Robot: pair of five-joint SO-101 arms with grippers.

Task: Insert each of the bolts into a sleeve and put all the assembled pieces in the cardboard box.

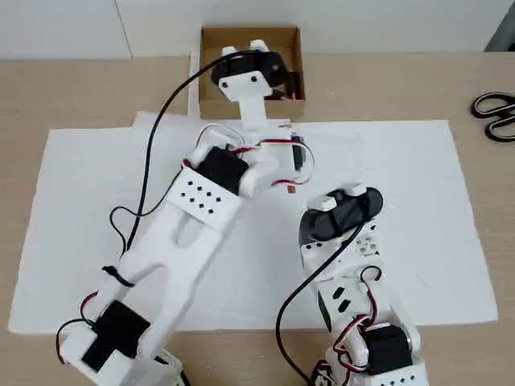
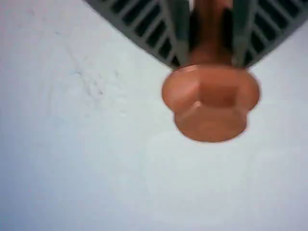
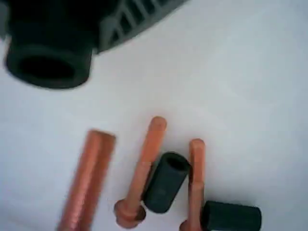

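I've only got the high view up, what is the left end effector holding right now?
Observer: An orange bolt, with its head pointing away from the left end effector.
Operator: And the right one?
Observer: The right end effector grips a black sleeve.
Operator: Any parts not yet assembled?
Observer: Yes, loose bolts and two more sleeves lie on the white paper.

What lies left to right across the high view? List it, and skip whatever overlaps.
Box → near arm → scissors. The long arm is skipped because it crosses the box.
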